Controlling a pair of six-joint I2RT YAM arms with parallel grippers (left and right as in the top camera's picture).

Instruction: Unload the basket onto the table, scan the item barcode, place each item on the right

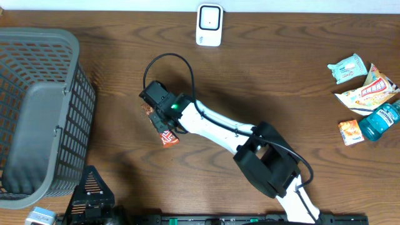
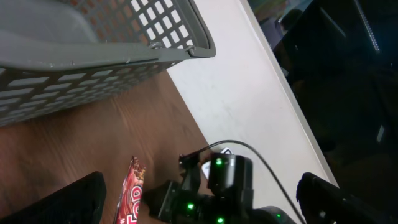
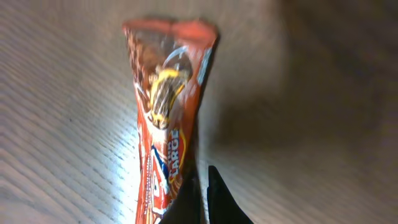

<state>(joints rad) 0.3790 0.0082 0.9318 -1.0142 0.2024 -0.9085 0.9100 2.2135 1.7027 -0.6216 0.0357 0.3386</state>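
Observation:
The item is a red chocolate bar wrapper [image 1: 166, 132] lying left of the table's middle; it also shows in the left wrist view [image 2: 129, 196]. My right gripper [image 1: 155, 114] reaches over it. In the right wrist view the bar [image 3: 163, 118] runs away from the gripper [image 3: 203, 196], whose fingers are pressed together on the wrapper's right edge. No barcode shows on the visible face. A white scanner [image 1: 209, 25] stands at the table's far edge. My left gripper [image 2: 202, 205] hangs open at the front left, its fingers [image 2: 68, 202] wide apart and empty.
A grey mesh basket [image 1: 37, 112] fills the left side, its rim [image 2: 124, 59] close to the left wrist. At the far right lie a wipes packet [image 1: 347, 67], a snack bag [image 1: 369, 90], a blue bottle [image 1: 381, 120] and a small orange pack [image 1: 351, 132].

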